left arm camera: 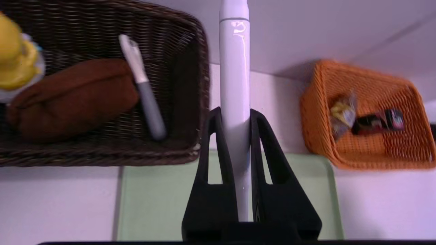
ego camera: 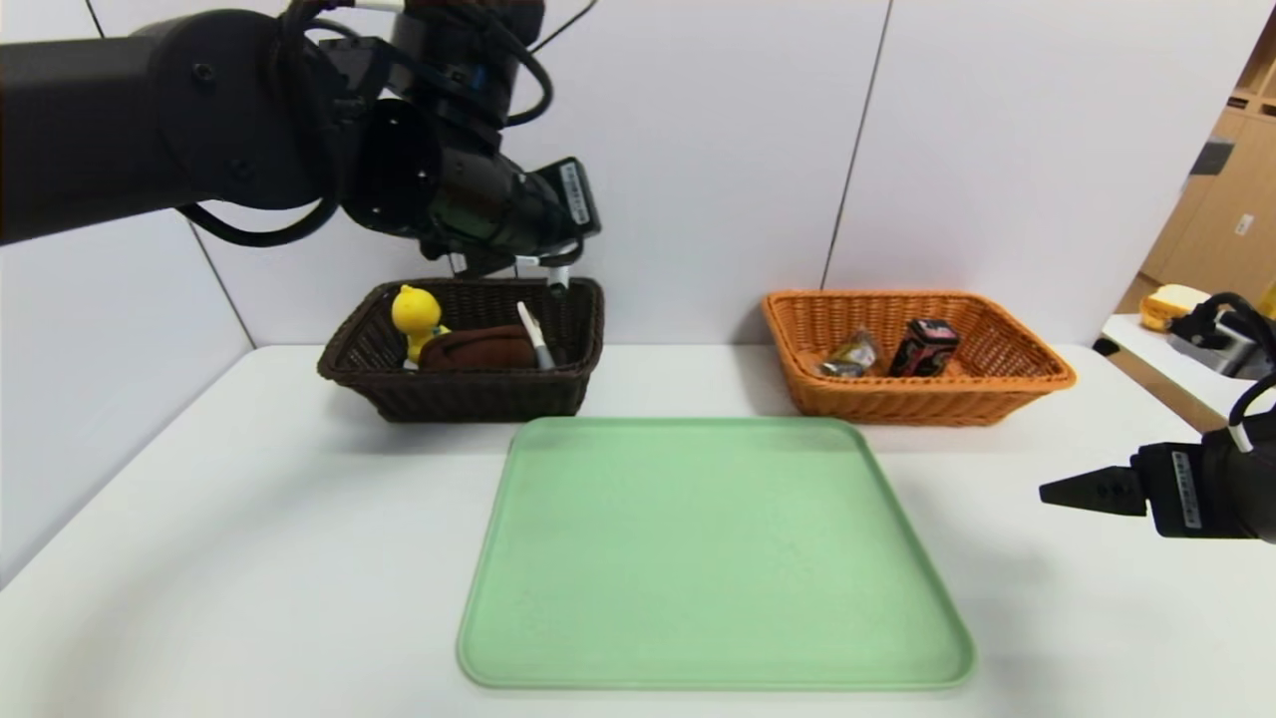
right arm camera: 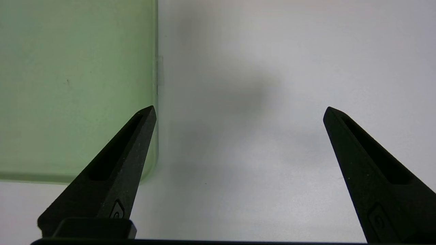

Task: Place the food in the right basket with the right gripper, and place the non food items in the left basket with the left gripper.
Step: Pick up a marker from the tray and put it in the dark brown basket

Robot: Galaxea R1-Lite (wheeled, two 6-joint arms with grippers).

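Note:
My left gripper (ego camera: 551, 274) hangs over the right end of the dark brown left basket (ego camera: 459, 397), shut on a white pen-like stick (left arm camera: 234, 85) that runs lengthwise between its fingers (left arm camera: 213, 136). A yellow duck toy (ego camera: 416, 317), a brown pouch (ego camera: 477, 349) and a white-and-grey pen (ego camera: 535, 336) lie in that basket. The orange right basket (ego camera: 917, 399) holds a crinkled snack wrapper (ego camera: 850, 356) and a black-and-red packet (ego camera: 924, 347). My right gripper (ego camera: 1057, 492) is open and empty, low over the table to the right of the tray.
A pale green tray (ego camera: 713, 548) with nothing on it lies in the middle of the white table (ego camera: 249, 558), in front of both baskets. The wall stands close behind the baskets. A side table with a yellow object (ego camera: 1176, 299) is at far right.

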